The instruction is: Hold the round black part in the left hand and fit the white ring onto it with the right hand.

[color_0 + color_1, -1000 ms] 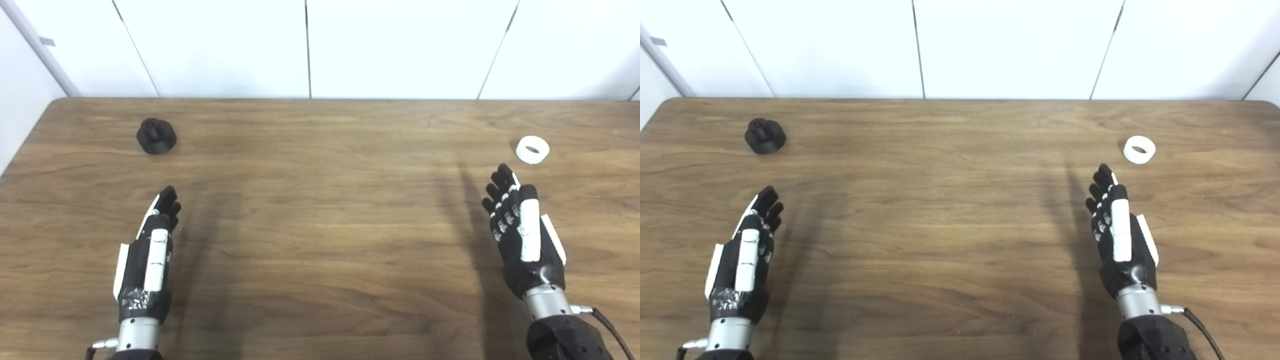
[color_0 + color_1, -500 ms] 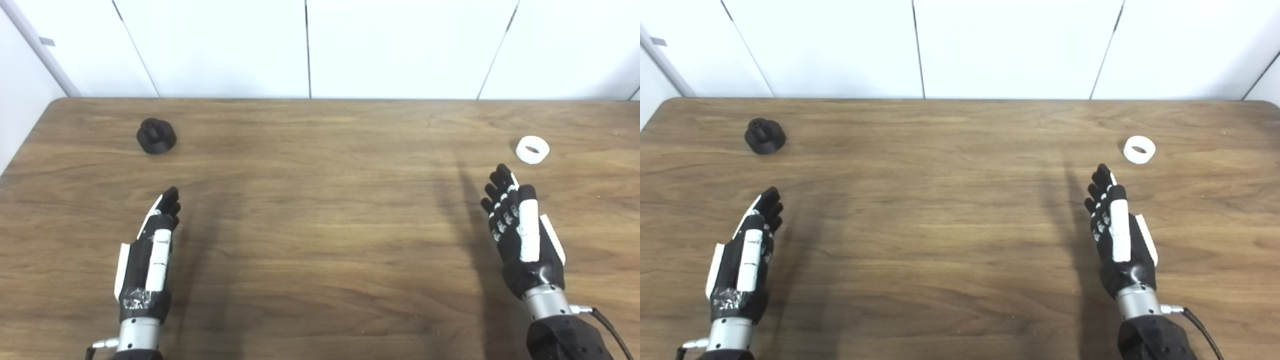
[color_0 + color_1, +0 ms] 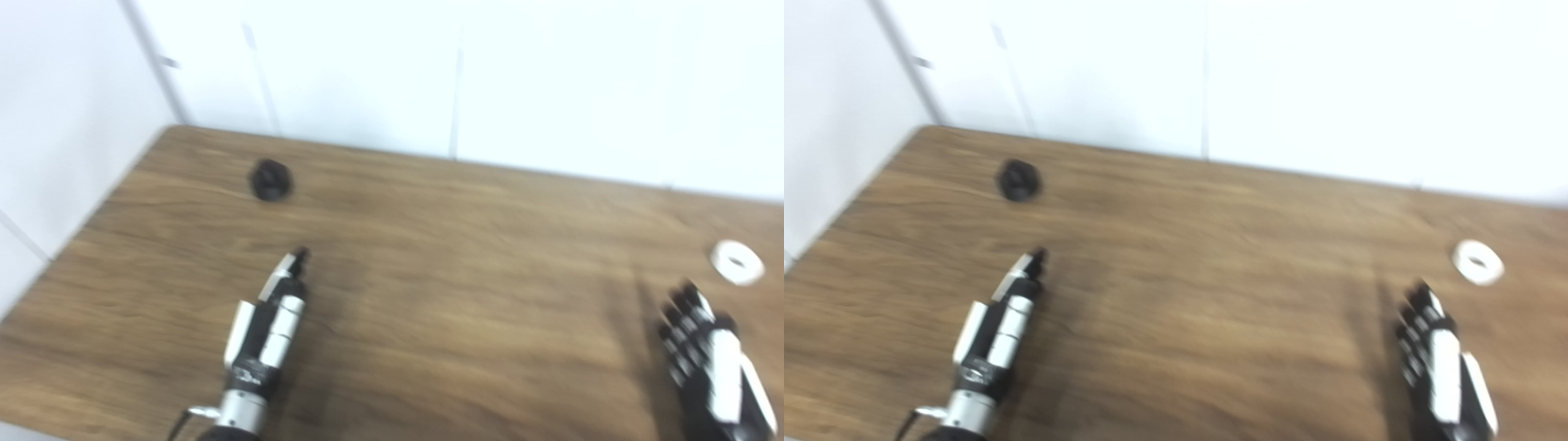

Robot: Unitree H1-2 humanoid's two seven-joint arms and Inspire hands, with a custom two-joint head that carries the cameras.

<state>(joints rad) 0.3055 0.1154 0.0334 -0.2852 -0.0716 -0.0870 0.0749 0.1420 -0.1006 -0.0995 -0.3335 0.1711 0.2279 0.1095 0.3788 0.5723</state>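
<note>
The wooden table (image 3: 465, 294) is seen blurred. Both hands are held outstretched and empty above it: left hand (image 3: 269, 318), right hand (image 3: 710, 367). The round black part (image 3: 270, 180) is placed far left; the white ring (image 3: 737, 262) is just beyond the right hand.

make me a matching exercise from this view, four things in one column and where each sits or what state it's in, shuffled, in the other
Things:
1. round black part
2. white ring
3. left hand
4. right hand

Places or states:
A. empty, fingers extended, at the near right, just short of the ring
B. on the table at the far left, untouched
C. on the table at the right, lying flat with its hole up
D. empty, fingers extended, pointing toward the black part but clear of it

Pairs: 1-B, 2-C, 3-D, 4-A
</note>
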